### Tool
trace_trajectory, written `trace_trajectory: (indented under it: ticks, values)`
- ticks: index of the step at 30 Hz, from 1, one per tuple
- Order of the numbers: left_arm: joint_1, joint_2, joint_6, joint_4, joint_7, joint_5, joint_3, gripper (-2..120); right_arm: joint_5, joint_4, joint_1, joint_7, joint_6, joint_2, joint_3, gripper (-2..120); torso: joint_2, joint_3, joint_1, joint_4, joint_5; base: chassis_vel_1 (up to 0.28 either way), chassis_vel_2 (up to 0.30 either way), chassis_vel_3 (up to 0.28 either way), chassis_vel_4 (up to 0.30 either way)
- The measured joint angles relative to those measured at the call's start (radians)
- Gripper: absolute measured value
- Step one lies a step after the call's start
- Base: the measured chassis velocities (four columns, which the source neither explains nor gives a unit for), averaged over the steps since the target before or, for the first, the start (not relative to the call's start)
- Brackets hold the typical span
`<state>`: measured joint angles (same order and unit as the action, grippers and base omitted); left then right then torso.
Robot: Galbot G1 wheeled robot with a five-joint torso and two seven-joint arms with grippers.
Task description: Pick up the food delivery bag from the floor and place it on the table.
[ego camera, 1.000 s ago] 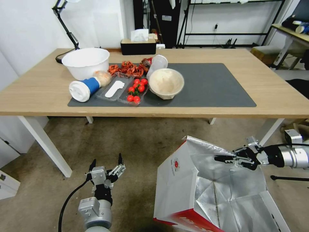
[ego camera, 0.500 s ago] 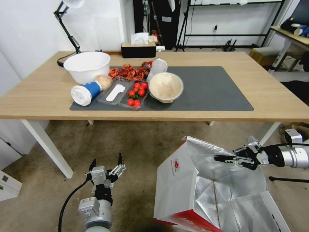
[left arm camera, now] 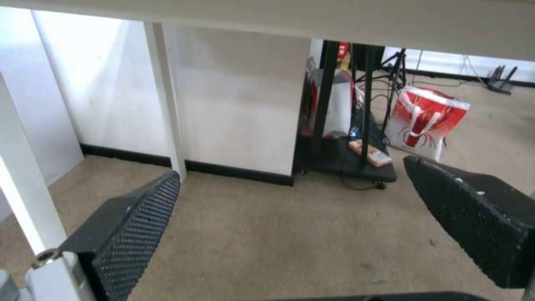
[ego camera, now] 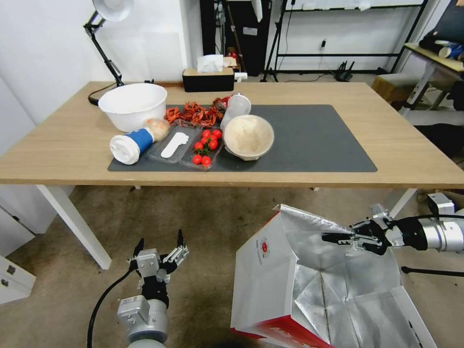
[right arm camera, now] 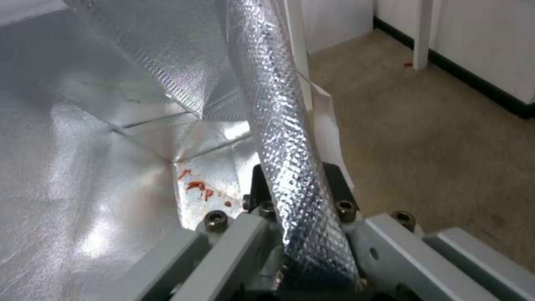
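Gripping foil rim of food delivery bag (ego camera: 270, 285): right tool (ego camera: 338, 238).

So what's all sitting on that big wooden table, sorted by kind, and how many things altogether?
Bowls: 2, a white bowl and a beige bowl
Cups lying on their side: 2, a blue-sleeved cup and a clear cup
Clear trays: 2, one with a white utensil, one with cherry tomatoes
Tissue box: 1
Desk lamp: 1
Grey mat: 1
Pile of red crayfish: 1
Red can: 1
Round tan item: 1
Total: 12
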<state>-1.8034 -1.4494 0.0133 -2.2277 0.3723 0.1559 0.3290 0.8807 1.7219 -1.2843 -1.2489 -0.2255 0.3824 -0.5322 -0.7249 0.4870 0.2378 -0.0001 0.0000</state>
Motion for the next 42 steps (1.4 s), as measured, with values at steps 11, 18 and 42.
trace_trajectory:
  ticks: [11, 18, 42]
  values:
    - [-0.001, 0.0, 0.0, 0.0, 0.0, -0.001, 0.0, 100, -0.001, 0.0, 0.0, -0.001, 0.0, 0.003, 0.0, 0, -0.046, 0.028, 0.018, 0.0, 0.0, 0.0, 0.0, 0.0, 0.0]
    - [0.0, 0.0, 0.0, 0.0, 0.0, -0.001, 0.0, 100, -0.001, -0.002, 0.001, -0.002, 0.0, 0.002, 0.001, 0, -0.075, 0.044, 0.031, -0.0001, 0.0, 0.0, 0.0, 0.0, 0.0]
    - [-0.003, 0.001, -0.001, -0.003, 0.0, -0.001, 0.001, 100, -0.009, 0.0, 0.002, -0.005, 0.0, 0.003, 0.004, 0, -0.182, 0.106, 0.077, 0.0, 0.0, 0.0, 0.0, 0.0, 0.0]
